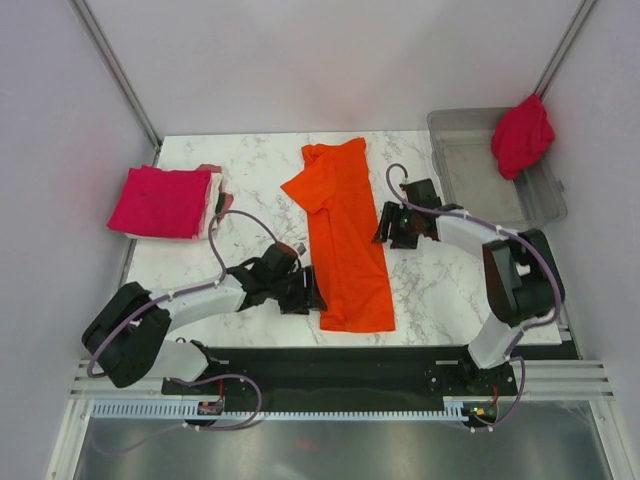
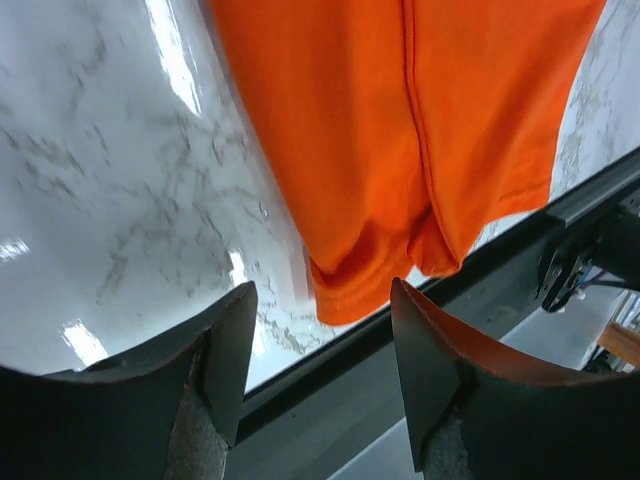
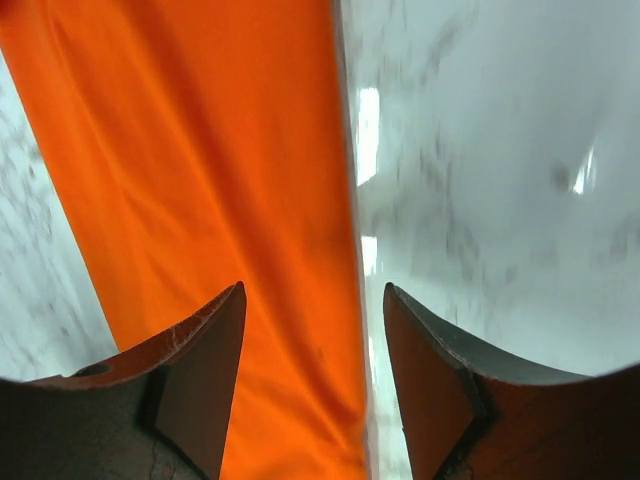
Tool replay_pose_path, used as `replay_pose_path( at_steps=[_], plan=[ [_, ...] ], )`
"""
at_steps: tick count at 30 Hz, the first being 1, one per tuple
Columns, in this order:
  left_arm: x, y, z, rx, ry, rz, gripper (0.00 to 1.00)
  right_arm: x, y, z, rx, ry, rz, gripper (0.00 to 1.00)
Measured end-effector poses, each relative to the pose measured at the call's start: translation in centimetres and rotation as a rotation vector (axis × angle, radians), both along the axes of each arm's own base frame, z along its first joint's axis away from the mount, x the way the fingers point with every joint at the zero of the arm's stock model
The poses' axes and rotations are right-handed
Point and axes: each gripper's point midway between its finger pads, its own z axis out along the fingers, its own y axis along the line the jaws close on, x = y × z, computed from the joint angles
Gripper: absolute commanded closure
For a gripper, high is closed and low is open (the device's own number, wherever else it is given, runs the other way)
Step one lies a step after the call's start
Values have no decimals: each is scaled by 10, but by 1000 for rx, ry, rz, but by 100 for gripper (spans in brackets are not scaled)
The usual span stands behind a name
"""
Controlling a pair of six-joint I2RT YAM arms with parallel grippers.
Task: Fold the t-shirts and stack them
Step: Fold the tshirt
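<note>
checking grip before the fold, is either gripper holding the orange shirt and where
Nothing held: left gripper and right gripper stand open at the orange t-shirt's edges.

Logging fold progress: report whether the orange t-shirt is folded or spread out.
Partly folded: the orange t-shirt lies as a long narrow strip on the table, one sleeve sticking out, layers overlapping at its near hem.
</note>
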Motion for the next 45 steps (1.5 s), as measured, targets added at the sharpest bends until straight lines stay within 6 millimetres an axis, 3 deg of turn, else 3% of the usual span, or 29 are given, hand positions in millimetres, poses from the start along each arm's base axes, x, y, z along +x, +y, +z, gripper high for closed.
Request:
replay_pose_path(
  at_steps=[6,9,13,16,21,29,32,37,41,45],
  plan=[
    [-45,-6,-7,-8,45,-43,40,-79,-3,22,-23,-60,46,36],
    [-61,-10,-14,-12,76,-57,41,-119,-3,10,-42,-26,71,35],
    [-64,-22,-13,-55,79,-57,45,-168,-7,-11,-77,57,84,36],
    [-66,-31,-15,-73,85,-57,51,-192,-13,-14,-81,78,71,35],
    [-79,-39,-17,-94,100,-69,60,-210,-18,-17,-52,91,32,39],
    [-100,-40,-23,-96,134,-67,60,-234,-17,-19,-32,137,37,43],
    [-100,-35,-25,-90,133,-40,58,-237,-16,-19,-33,144,38,52],
    [-92,-29,-12,-107,85,11,45,-240,-15,-23,-41,169,41,67],
    [-78,-19,-1,-115,52,71,43,-242,-13,-26,-45,181,49,97],
    [-58,-8,4,-119,40,150,44,-241,-12,-26,-39,179,45,100]
  ],
)
